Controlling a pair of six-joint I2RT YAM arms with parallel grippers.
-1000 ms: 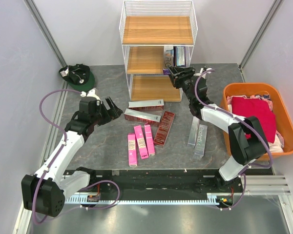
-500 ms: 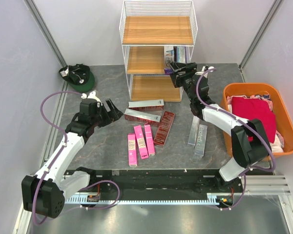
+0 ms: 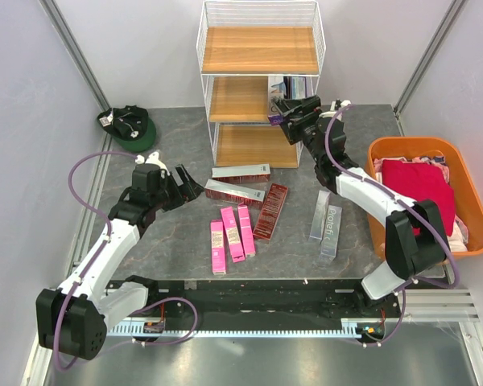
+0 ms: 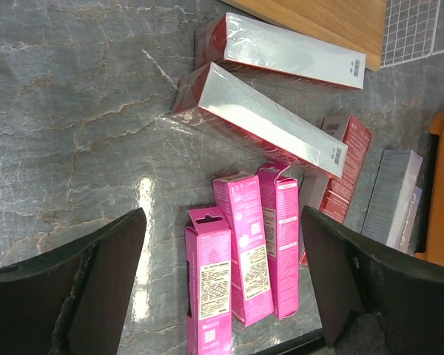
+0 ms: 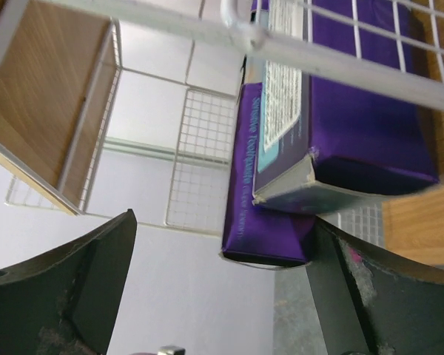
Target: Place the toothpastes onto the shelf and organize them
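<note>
The shelf stands at the back, with two purple toothpastes at the right end of its middle board. My right gripper is open just in front of them; in the right wrist view the purple boxes sit past the shelf wire, close to the right finger. On the table lie three dark red boxes, three pink boxes and two silver boxes. My left gripper hangs open left of the red boxes, with the pink boxes between its fingers' line of sight.
An orange tub full of clothes sits at the right, beside the right arm. A dark green object lies at the back left. Grey walls close in both sides, and the shelf's wire sides fence each board.
My right gripper has opened and let go of a purple box on the shelf's middle board, shifting slightly right. The left arm has barely moved.
</note>
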